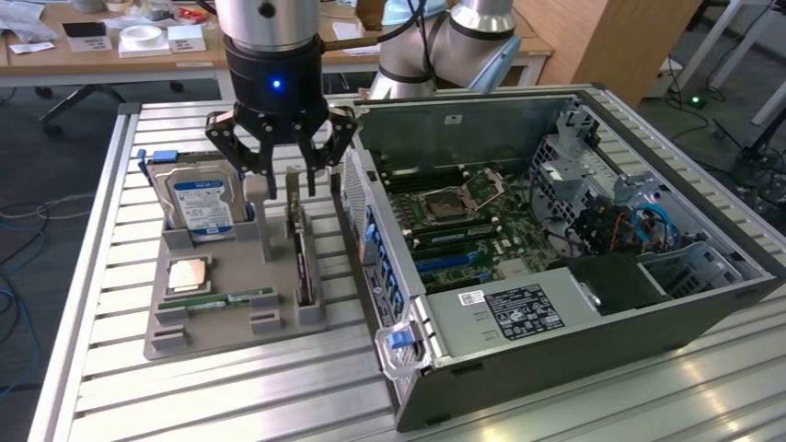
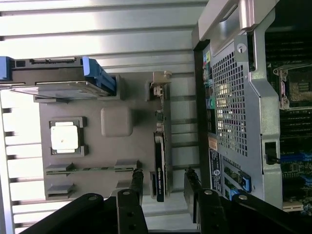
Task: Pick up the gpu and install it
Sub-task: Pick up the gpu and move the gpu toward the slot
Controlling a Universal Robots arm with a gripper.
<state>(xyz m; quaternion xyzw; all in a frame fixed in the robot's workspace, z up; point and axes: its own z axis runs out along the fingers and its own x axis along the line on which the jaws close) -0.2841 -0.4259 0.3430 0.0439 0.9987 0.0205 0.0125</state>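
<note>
The gripper (image 1: 285,189) hangs open, fingers (image 2: 138,183) straddling the upright gpu (image 1: 301,262) without touching — writing on the hard drive (image 1: 184,173) label (image 1: 202,207) is unreadable.

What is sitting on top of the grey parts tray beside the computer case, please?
A hard drive standing upright, a processor lying flat, a memory stick and the gpu on edge. The drive's and gpu's lower edges sit hidden in the tray slots.

Exterior view: you see the tool (image 1: 291,180) overlapping the upper end of the gpu (image 1: 301,262). The arm (image 1: 268,28) is cut by the top edge, and the print on the label (image 1: 522,308) is too small to read. Wrist view: hard drive (image 2: 53,80) and computer case (image 2: 243,107) are cropped by the frame.
</note>
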